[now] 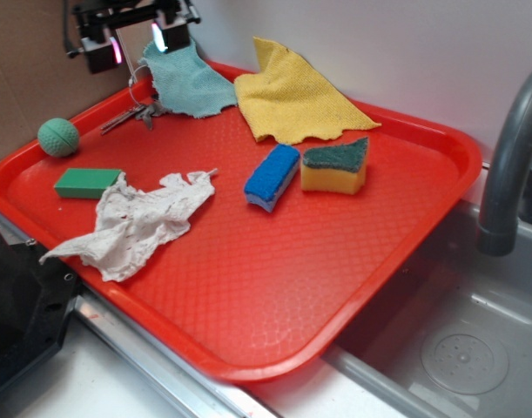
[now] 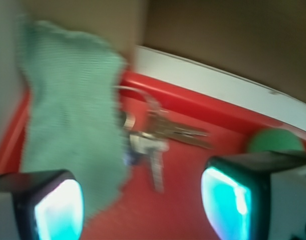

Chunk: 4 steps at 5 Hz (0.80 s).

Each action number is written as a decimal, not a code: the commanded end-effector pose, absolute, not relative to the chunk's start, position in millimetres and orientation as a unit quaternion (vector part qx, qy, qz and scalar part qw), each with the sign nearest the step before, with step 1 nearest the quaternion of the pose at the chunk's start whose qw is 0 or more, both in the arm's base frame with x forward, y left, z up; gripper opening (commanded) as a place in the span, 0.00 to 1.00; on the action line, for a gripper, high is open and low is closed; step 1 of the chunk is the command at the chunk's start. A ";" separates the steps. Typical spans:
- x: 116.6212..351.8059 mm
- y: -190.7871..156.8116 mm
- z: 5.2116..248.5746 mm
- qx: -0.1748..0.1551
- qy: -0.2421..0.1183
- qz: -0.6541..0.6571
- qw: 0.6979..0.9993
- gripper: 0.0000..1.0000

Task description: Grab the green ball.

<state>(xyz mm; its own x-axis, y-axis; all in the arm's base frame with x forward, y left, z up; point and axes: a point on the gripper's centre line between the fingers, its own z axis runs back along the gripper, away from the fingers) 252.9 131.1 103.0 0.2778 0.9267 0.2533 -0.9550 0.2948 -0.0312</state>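
The claw hangs above the back left corner of the red tray, its two fingers spread apart with nothing between them. Directly below it a bunch of keys lies on the tray, touching the edge of the teal cloth. The green ball rests on its own against the tray's left rim, apart from the claw; in the wrist view it peeks out behind the right finger. Just in front of the ball lies a flat green block, touching a crumpled white rag. Farther right are a yellow cloth, a blue sponge and a yellow sponge with a green top.
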 end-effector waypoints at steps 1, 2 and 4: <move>204.0 127.4 169.1 0.022 -0.222 0.538 0.813 1.00; 193.1 130.2 149.4 0.018 -0.198 0.553 0.809 1.00; 173.0 147.2 103.9 0.043 -0.122 0.615 0.778 1.00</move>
